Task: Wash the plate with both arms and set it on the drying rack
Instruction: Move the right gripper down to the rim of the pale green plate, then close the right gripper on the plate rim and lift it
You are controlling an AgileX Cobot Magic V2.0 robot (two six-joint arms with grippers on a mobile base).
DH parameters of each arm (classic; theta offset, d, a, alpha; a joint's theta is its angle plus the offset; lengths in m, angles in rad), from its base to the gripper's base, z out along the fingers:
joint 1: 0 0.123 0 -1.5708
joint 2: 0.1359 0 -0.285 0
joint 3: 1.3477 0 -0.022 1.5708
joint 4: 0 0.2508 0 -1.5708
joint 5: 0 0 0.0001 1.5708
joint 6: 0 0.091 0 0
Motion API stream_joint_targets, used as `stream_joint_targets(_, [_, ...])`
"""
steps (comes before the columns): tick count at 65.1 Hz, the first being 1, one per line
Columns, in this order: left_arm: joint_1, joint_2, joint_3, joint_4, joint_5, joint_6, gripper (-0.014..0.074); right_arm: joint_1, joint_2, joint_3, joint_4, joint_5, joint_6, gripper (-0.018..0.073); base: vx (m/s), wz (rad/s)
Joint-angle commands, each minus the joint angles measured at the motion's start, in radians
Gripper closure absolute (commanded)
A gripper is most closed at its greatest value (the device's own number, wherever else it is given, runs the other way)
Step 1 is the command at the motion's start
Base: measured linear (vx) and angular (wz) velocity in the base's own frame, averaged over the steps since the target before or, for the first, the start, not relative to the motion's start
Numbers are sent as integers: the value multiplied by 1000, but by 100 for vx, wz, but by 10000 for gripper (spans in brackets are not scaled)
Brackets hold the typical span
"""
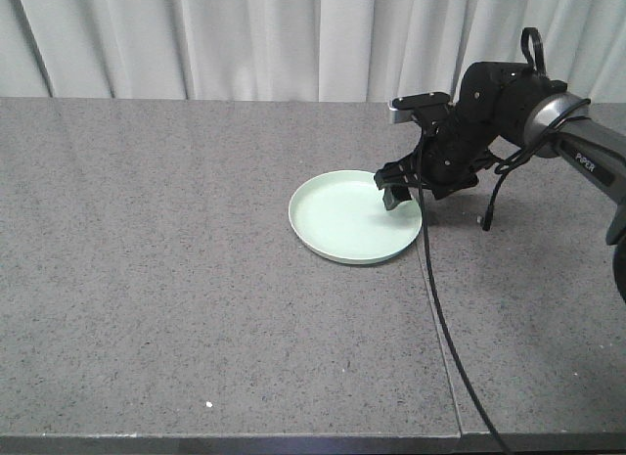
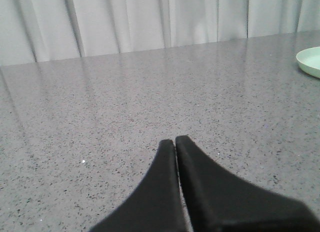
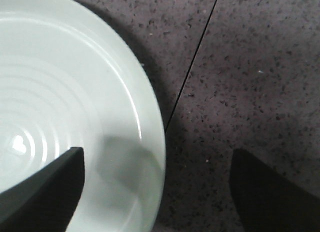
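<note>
plate (image 1: 354, 218) lies flat on the grey speckled surface (image 1: 147, 279), right of centre in the front view, just left of a thin seam (image 3: 195, 67) btwn two slabs. pale mint, shallow raised rim, faint concentric rings inside, nothing on it.

right arm (image 1: 509, 103) reaches in from the right edge w/ the wrist bent down. right hand (image 1: 396, 193) sits at the plate's far-right rim. in the right wrist view the right hand (image 3: 157, 162) is spread wide and straddles that rim: one finger (image 3: 45, 192) is over the plate's (image 3: 75, 92) inside, the other (image 3: 270, 192) over bare surface outside it. nothing is gripped. can't tell if either tip touches plate or surface; a soft shadow falls on the plate by the inner finger.

left hand (image 2: 175, 141) shows only in its own wrist view: the two black fingers are pressed together w/ just a hairline gap and nothing btwn them. it's low over bare surface, well apart from the plate (image 2: 310, 62), which only peeks in at the right edge.

white pleated curtain (image 1: 245, 34) runs along the back. small white speck (image 1: 209, 405) near the front edge of the surface.
</note>
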Motion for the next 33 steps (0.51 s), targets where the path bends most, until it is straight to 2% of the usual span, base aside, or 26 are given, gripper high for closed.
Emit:
stream_joint_targets(1, [0,-14,-26,-2,-71,-6,603,-2,-57,-32,-2,-11,1,2,0,0])
stream_joint_targets(6, [0,-14,-26,-2,-71,-6,603,-2,-55,-32,-2,6,1,36,0,0])
stream_joint_targets(15, [0,-14,-26,-2,-71,-6,603,-2,-51,-32,-4,40,1,155,0,0])
stream_joint_targets(33, [0,-14,-26,-2,-71,-6,603,-2,-49,-32,-5,78,-4,542,0,0])
